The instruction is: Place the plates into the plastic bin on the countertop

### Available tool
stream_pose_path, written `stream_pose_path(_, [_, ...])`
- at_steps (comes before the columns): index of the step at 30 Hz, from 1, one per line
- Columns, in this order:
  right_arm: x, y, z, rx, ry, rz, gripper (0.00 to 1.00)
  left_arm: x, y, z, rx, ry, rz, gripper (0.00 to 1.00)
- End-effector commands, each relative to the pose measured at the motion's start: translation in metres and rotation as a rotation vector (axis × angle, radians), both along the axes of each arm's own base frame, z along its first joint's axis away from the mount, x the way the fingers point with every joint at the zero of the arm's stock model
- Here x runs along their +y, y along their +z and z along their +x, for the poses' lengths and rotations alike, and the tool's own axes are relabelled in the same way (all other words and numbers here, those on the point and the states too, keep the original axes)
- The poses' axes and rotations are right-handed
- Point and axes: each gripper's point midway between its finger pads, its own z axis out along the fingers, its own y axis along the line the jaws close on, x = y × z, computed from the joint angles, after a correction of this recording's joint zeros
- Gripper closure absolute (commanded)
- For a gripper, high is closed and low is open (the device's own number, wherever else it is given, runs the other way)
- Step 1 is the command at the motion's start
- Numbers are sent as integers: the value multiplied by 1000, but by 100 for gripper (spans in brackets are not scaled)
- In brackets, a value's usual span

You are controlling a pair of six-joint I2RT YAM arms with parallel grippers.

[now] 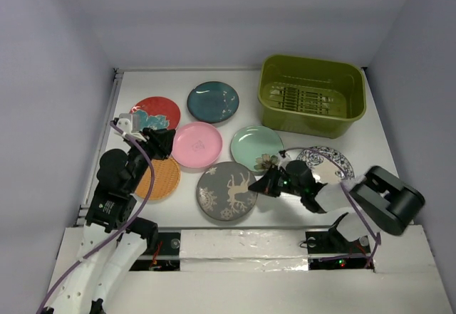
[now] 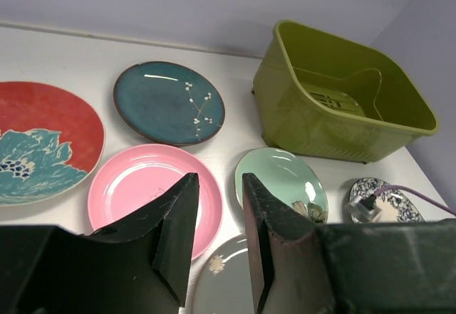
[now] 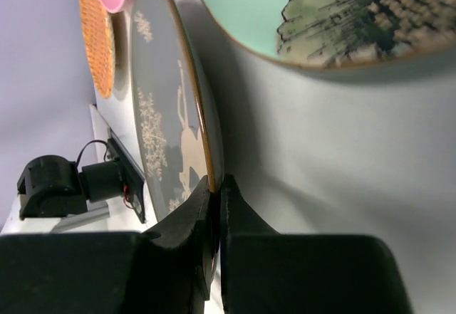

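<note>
The right arm's fingers [image 3: 187, 232] are clamping the rim of the grey deer plate [image 1: 226, 191], which is sitting on the table [image 1: 388, 150] apart from the green bin [image 1: 306, 123]. The left arm's fingers [image 2: 178, 221] are hovering parted, holding nothing.

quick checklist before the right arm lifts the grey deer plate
1. Right fingers shut on grey deer plate rim: ok.
2. Hold deep enough to carry: cannot tell, only the rim edge is pinched.
3. Mint plate apart from it: ok.
4. Plastic bin empty: ok.
5. Left fingers open, away by the pink plate: ok.
</note>
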Motion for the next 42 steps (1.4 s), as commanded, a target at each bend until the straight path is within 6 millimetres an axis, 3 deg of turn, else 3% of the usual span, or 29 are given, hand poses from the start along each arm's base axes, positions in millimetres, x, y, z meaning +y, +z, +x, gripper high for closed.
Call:
stream_pose_path(1, [-3,36,-2,-74,8,25,100,3,10,1,-38,17,-13,72])
stream_pose_path(3, [-4,62,-1,-131,18,19,100,5,12,0,-43,29,-16,71])
stream_pose_path(4, [0,98,9,-198,8,42,100,5,13,0,-45,31,-17,70])
stream_pose_path(6, [-16,139,10,-286,-32,0,100,9,15,0,-52,48,-14,69])
stream_pose_path(7, [-16,187,17,-372,-60,41,100,9,15,0,-54,51,-15,69])
stream_pose_path(8, [-32,210,24,-427,-125,28,100,10,17,-2,-62,51,-19,69])
stream_pose_path(10, [-44,247,33,-489,-163,47,100,10,19,-4,-71,49,-26,68])
stream_pose_path(11, [-56,287,43,-573,-193,70,100,11,21,-5,-76,49,-30,67])
stream_pose_path(14, [-79,328,71,-665,-276,51,100,11,21,-6,-79,51,-31,67])
stream_pose_path(15, [-102,356,87,-741,-352,35,100,11,21,-7,-79,49,-31,67])
stream_pose_path(17, [-123,368,115,-763,-428,-12,100,12,22,-8,-82,49,-32,67])
stream_pose_path(18, [-145,389,128,-813,-494,-37,100,12,22,-9,-84,51,-31,66])
stream_pose_path(21, [-180,386,169,-797,-607,-136,100,13,25,-12,-98,49,-36,66])
stream_pose_path(22, [-203,395,181,-801,-664,-158,100,13,26,-13,-101,48,-37,66])
stream_pose_path(23, [-210,378,201,-750,-666,-185,100,14,27,-14,-107,49,-39,66])
stream_pose_path(25, [-231,378,218,-742,-707,-222,100,15,28,-16,-110,51,-40,65])
stream_pose_path(26, [-240,365,232,-701,-726,-254,100,15,28,-17,-109,51,-42,65])
stream_pose_path(29, [-262,362,251,-677,-772,-311,100,13,28,-18,-111,42,-43,64])
stream_pose_path(30, [-264,349,262,-648,-767,-333,100,13,29,-18,-112,42,-42,64])
stream_pose_path(32, [-276,343,273,-631,-781,-355,100,11,29,-19,-115,32,-45,64])
stream_pose_path(37, [-278,277,307,-489,-718,-423,100,11,29,-20,-117,32,-44,63])
stream_pose_path(42, [-278,219,314,-385,-688,-450,100,9,28,-19,-112,23,-43,63])
